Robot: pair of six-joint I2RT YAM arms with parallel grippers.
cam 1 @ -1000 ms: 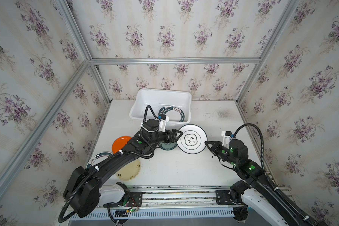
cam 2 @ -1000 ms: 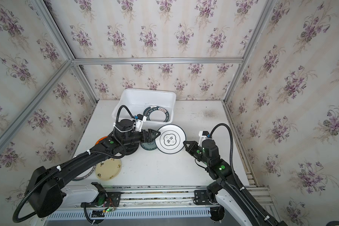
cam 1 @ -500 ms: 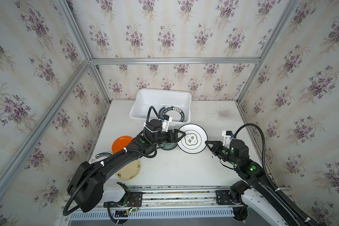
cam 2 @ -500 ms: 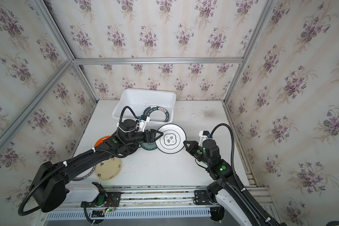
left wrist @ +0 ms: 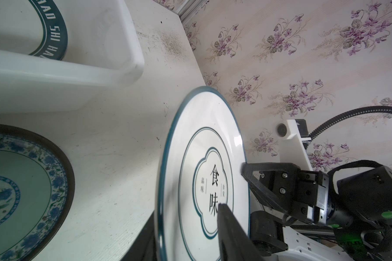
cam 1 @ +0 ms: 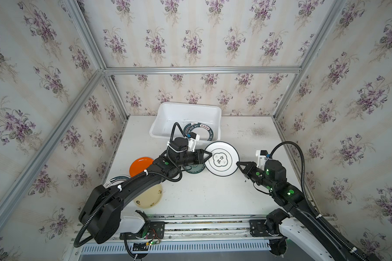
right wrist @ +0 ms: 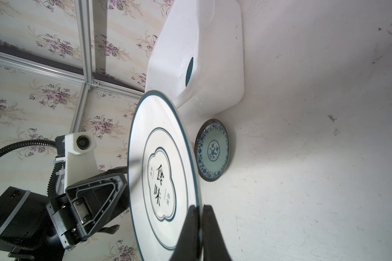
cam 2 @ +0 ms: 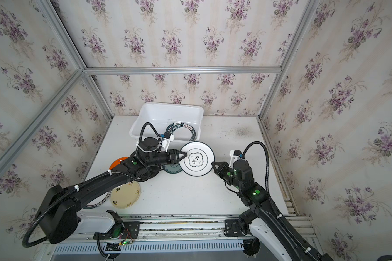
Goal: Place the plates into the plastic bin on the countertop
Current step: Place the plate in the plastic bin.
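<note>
Right gripper [cam 1: 237, 163] on face-up plate [cam 1: 221, 158]

Glossy plate [cam 1: 221, 161], smooth plastic bin [cam 1: 186, 113], scuffed matt countertop [cam 1: 201, 194].

Big black characters 食味 stand in the middle of the white plate [cam 1: 221, 158] over the table [cam 1: 213, 194]; the small ones beside them are too fine to read. In the bin [cam 1: 186, 108] at the far edge, the teal-rimmed plate [cam 1: 201, 133] reads "HAO SHI HAO WEI".
</note>
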